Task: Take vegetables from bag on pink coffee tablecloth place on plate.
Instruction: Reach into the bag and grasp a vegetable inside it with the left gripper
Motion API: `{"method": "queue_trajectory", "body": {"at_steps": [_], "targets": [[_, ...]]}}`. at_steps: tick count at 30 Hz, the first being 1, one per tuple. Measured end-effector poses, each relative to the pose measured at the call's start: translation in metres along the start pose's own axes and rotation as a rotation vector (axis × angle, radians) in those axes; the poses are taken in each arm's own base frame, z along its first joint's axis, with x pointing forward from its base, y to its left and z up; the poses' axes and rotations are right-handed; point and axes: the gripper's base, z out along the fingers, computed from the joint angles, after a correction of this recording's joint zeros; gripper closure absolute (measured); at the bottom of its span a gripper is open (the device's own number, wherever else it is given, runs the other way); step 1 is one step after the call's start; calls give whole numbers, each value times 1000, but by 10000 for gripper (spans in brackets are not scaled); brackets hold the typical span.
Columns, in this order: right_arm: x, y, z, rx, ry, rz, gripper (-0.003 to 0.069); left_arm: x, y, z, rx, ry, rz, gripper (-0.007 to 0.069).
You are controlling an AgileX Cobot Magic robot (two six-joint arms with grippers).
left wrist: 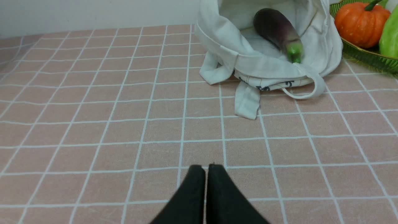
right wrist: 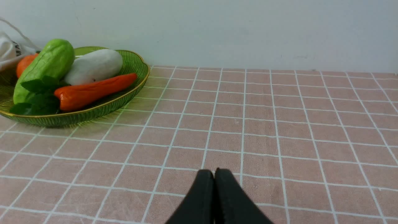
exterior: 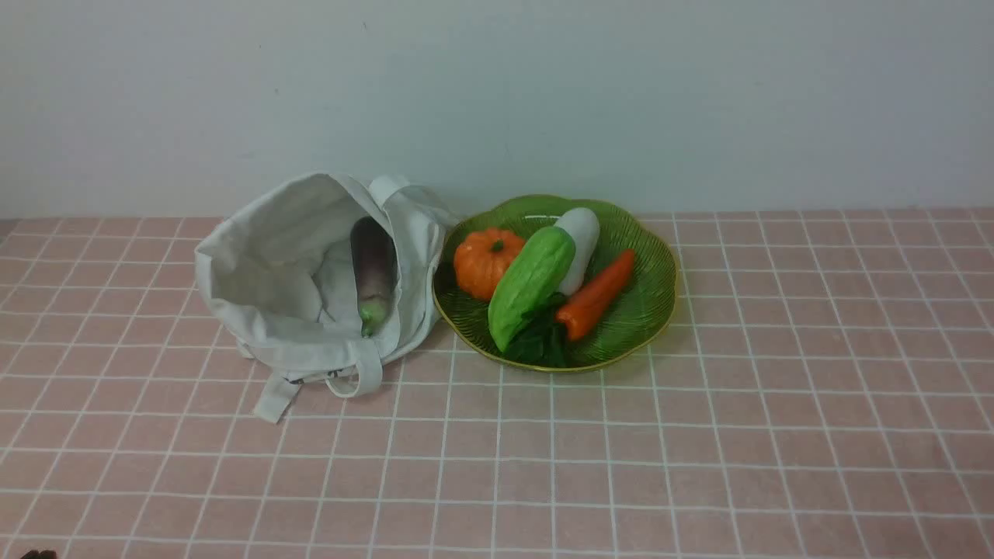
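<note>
Meeting a plain white wall [exterior: 497, 93], pink tablecloth [exterior: 699, 435]

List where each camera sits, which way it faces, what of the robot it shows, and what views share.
Front view: between the arms, looking forward at bag, eggplant and plate; no tool clearly shows.
Left wrist: on left arm, low, facing the bag's mouth; shut left tool shows.
Right wrist: on right arm, low, facing the plate; shut right tool shows.
Shared: all three show the plate.
</note>
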Motion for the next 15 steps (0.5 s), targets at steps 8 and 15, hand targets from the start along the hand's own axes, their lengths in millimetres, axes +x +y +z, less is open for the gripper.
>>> {"method": "queue_trajectory", "body": {"at_steps": [8, 15], "targets": [[0, 0, 0, 0, 0, 0, 675, 0, 0, 0, 0, 0, 19, 629], [0, 0, 0, 0, 0, 0, 675, 0, 0, 0, 0, 0, 26, 629]]}}
